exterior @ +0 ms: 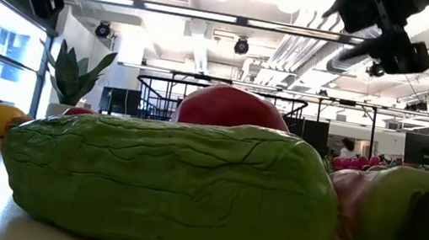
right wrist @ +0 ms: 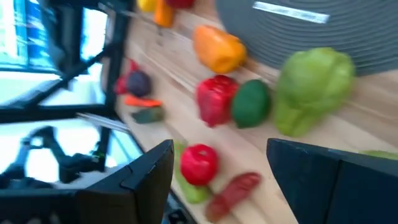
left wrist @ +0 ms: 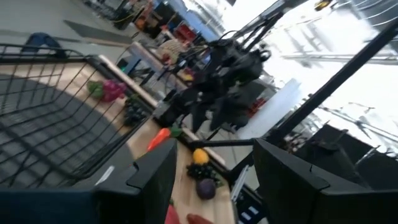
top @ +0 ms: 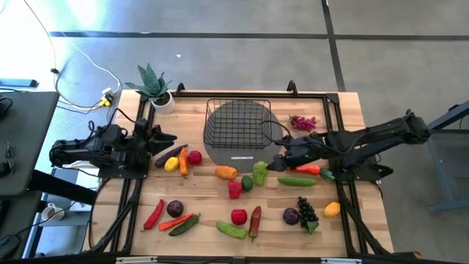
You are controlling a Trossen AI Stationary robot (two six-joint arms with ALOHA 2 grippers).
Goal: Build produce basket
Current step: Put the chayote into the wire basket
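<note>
The black wire basket [top: 237, 121] stands on the grey round mat [top: 242, 154] at the table's far middle, with nothing in it. The produce lies loose on the wood in front of it: an orange pepper [top: 226, 173], a green pepper [top: 260, 172], a red pepper [top: 234, 189], a cucumber [top: 297, 181] and a tomato [top: 239, 216]. My left gripper [top: 167, 139] hangs open at the table's left side, level, facing the basket [left wrist: 50, 124]. My right gripper [top: 282, 161] is open and raised by the mat's right near edge, slanting down toward the peppers [right wrist: 214, 99].
A potted plant [top: 155, 89] stands at the far left corner. Pink grapes [top: 303, 122] lie right of the basket. Dark grapes [top: 306, 211], a lemon [top: 332, 210] and a purple onion [top: 291, 215] are at the near right, chillies [top: 154, 214] at the near left.
</note>
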